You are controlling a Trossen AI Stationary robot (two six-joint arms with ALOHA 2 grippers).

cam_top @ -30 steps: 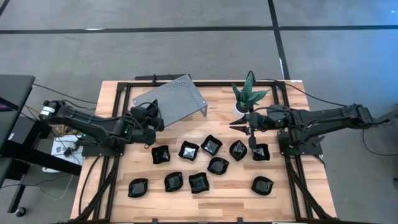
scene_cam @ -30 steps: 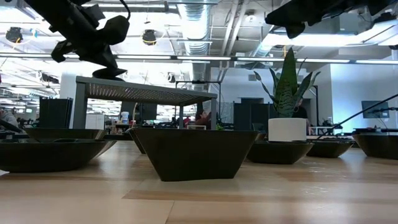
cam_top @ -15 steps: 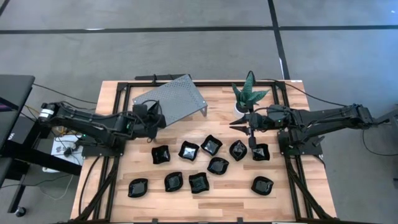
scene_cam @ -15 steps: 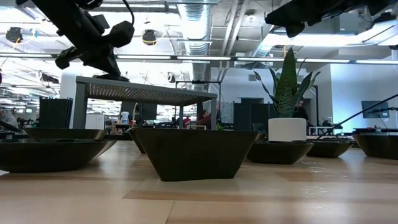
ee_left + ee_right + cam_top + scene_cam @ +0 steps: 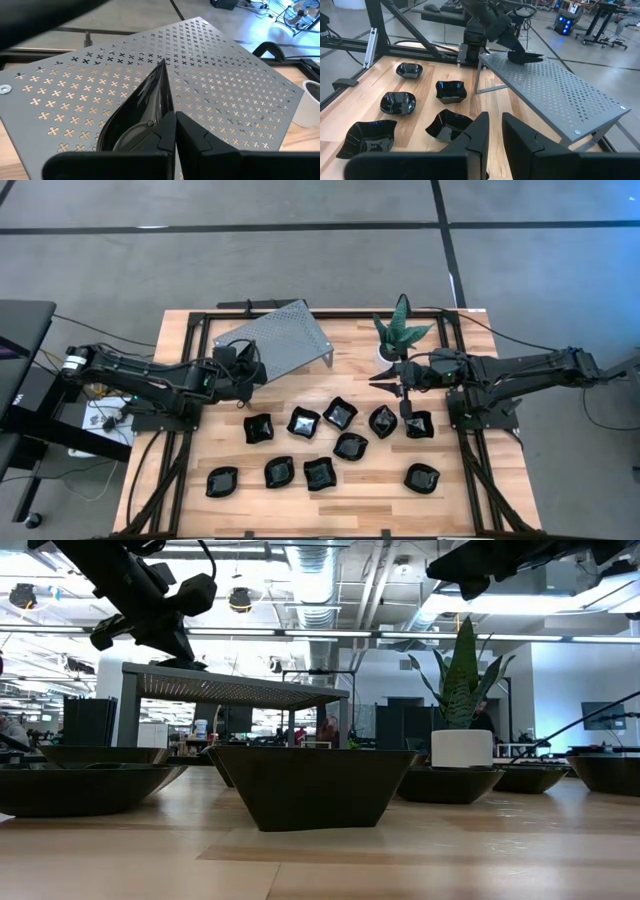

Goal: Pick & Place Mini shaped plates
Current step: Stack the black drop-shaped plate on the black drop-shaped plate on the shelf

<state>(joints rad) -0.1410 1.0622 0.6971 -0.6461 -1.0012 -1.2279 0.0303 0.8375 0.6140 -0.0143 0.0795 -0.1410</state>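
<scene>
Several glossy black mini plates (image 5: 303,421) sit on their bases on the wooden table, in the middle and near part. My left gripper (image 5: 250,367) is over the near-left corner of the grey perforated stand (image 5: 280,338), shut on a leaf-shaped black plate (image 5: 142,107). From the right wrist view, this plate (image 5: 524,57) is down at the stand's top. My right gripper (image 5: 376,384) hovers above the table near the plant (image 5: 400,330), its fingers a narrow gap apart, holding nothing. My left gripper pinches the leaf-shaped plate by its rim (image 5: 159,127) at the blunt end, between the two fingers. The fingers come slanting down from the table's left and lie along the plate. The pointed tip (image 5: 162,64) faces away from the fingers, low over the stand's perforated top.
The stand rests on thin legs (image 5: 479,77) at the table's far left. The spiky green plant in a white pot (image 5: 462,748) is at the far right. A black metal frame (image 5: 190,330) rims the table. Bare wood (image 5: 365,490) lies along the near edge.
My left gripper has kept the plate almost in place, over the stand's corner. It has tipped more steeply, bringing the plate down to the stand's top. The right arm has kept still.
</scene>
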